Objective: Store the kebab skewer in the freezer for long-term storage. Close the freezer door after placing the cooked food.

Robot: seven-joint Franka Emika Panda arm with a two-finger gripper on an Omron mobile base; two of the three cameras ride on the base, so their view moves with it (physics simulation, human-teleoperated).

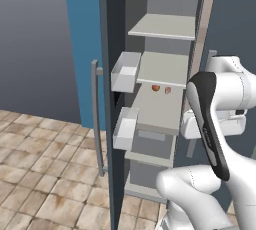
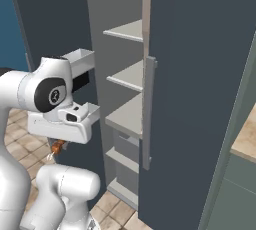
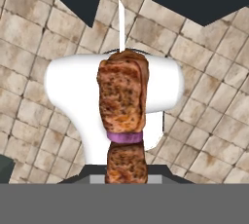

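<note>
Now the kebab skewer (image 3: 122,116) hangs straight out from the gripper (image 3: 125,177), which is clenched on its upper end; browned meat chunks and a purple onion ring ride a thin pale stick. It should be light and stiff along the stick, but the chunks look soft and could slide, so holding near the end on a meat chunk needs care. Over in the right base view the arm is folded, hand pointing down at the tiled floor (image 3: 44,38), the skewer's tip peeking below the wrist, left of the freezer (image 2: 127,119). Meanwhile the freezer door (image 1: 111,99) stands wide open, shelves waiting.
</note>
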